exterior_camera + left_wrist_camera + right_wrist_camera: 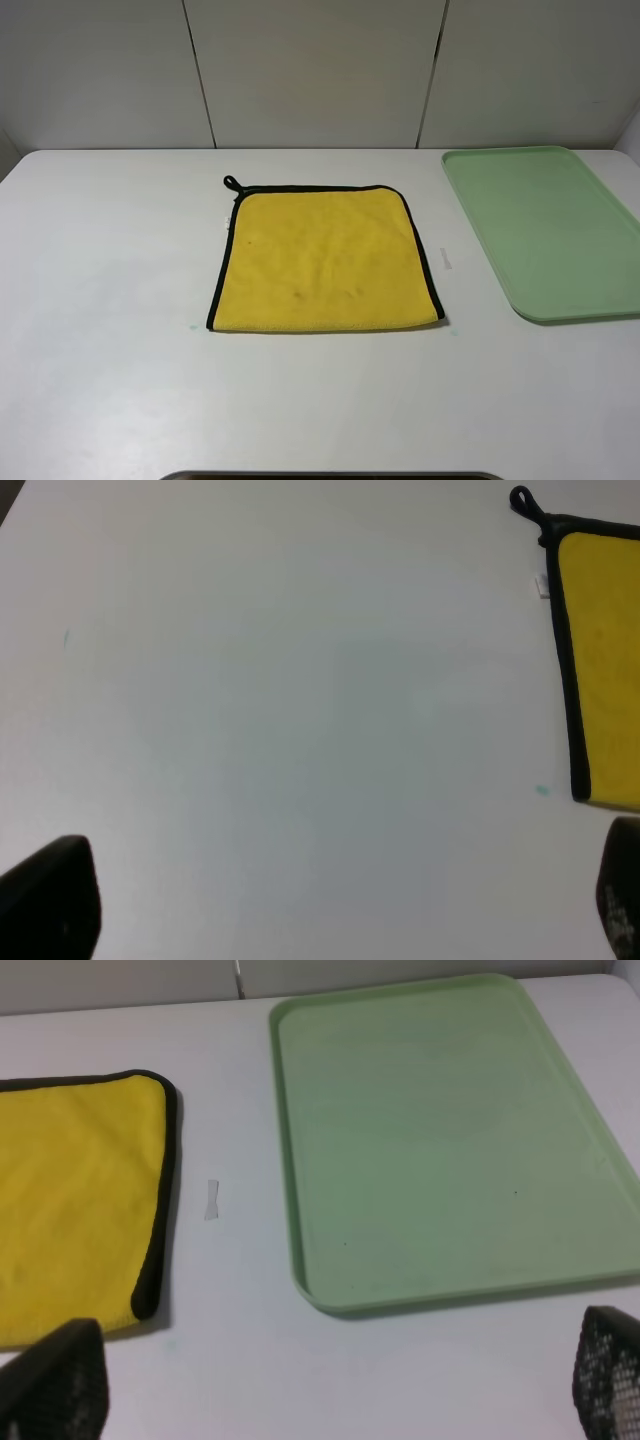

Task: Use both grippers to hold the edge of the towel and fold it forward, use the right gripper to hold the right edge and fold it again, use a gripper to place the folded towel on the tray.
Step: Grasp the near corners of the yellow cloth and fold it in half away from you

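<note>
The left fingers (50,900) and the right fingers (55,1380) both stand wide apart and hold nothing. The towel (325,260) lies flat and folded once on the worktop (110,300), ahead of both pairs and between them, so each arm must reach inward; neither seems clearly nearer. It is almost square (no real long axis), and its near edge (325,326) faces the fingers. The tray (440,1140) lies ahead of the right fingers on their outer side, apart from the towel, with a small scrap of tape (212,1200) between. Nothing seems to block the approach
</note>
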`<action>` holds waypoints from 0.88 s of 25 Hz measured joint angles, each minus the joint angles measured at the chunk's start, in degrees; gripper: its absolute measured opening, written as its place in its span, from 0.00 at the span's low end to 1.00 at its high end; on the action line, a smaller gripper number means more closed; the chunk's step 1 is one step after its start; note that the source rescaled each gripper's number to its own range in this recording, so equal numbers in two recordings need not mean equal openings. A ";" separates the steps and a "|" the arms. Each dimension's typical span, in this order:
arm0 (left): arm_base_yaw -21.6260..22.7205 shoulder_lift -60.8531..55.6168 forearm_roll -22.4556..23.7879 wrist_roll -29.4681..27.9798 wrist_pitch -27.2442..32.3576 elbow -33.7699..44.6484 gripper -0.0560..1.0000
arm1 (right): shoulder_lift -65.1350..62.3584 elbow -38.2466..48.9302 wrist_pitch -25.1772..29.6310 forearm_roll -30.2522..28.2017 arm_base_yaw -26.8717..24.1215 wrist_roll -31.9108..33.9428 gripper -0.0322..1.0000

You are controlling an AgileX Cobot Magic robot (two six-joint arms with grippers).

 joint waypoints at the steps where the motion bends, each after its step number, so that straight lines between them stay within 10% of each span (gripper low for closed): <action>1: 0.00 0.00 0.00 0.00 0.00 0.00 1.00 | 0.00 0.00 0.00 0.00 0.00 0.00 1.00; 22: 0.00 0.00 0.00 0.00 0.00 0.00 1.00 | 0.00 0.00 0.00 0.00 0.00 0.00 1.00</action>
